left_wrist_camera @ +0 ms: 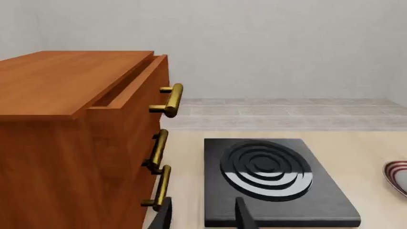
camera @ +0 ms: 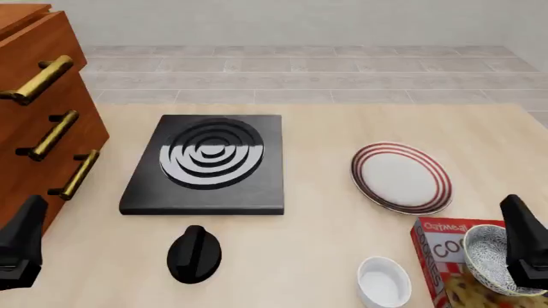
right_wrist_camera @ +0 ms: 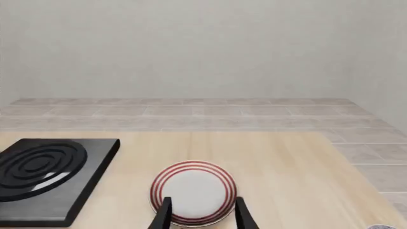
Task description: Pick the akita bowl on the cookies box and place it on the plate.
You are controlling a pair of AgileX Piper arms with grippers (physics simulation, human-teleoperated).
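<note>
Step in hand, by my read: pre-grasp, nothing picked yet. The akita bowl sits on the cookies box at the near right edge of the worktop, w/ the right gripper just beside it, apparently above and not gripping. Right fingers stand apart, nothing between them; the wrist view looks out over the plate, not at the bowl.

Left gripper hangs at the near left by the wooden drawer cabinet, fingers apart too, idle.

Next move prob. calls for: right arm tips down, sets fingers astride the bowl's rim, closes, lifts clear of the box, then carries forward to the plate, which lies near, just beyond the box.

Containers: akita bowl looks empty; small white bowl left of the box also empty; plate bare. Stove and black knob are off the route.
</note>
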